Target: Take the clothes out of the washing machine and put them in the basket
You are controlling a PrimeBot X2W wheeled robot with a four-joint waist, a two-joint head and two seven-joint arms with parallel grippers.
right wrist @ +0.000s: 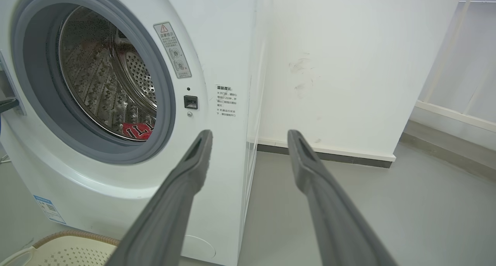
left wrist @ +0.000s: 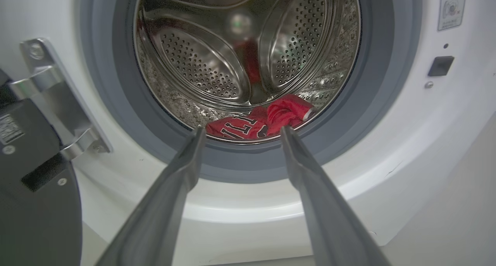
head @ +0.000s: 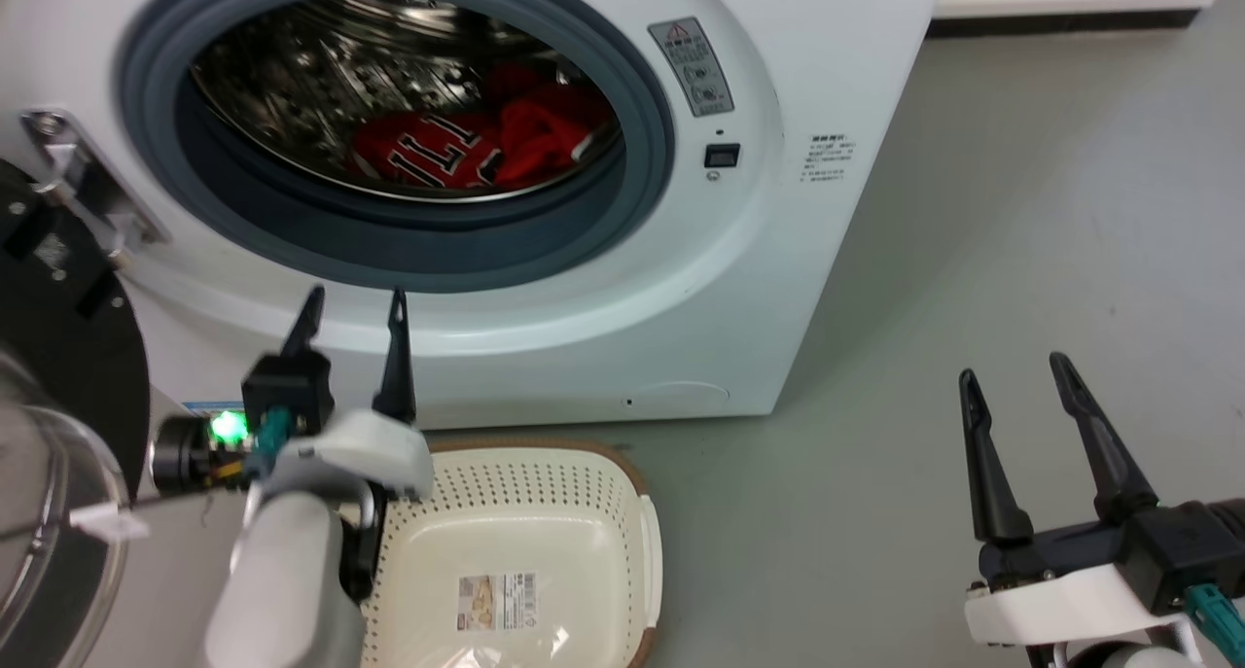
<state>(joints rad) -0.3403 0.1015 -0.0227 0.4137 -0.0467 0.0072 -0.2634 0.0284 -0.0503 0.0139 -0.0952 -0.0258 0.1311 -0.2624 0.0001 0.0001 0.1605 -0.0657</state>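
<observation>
The large white front-loading washing machine (head: pixel 759 289) has a smooth, glossy shell; its round grey porthole rim (head: pixel 409 250) looks matt and rubbery. Inside the machine, the perforated steel drum (head: pixel 321 75) is mirror-bright, and the soft red cloth garments (head: pixel 486 143) on it are matt. In front of the machine, the small cream plastic basket (head: pixel 545 488) is smooth, faintly shiny, with a brown woven-look rim.

A smooth pale grey floor (head: pixel 1050 221) runs back to a plain white wall (right wrist: pixel 341 57) with a few faint dark scuffs, a dark skirting strip (right wrist: pixel 329 156) along its foot, all evenly lit.
</observation>
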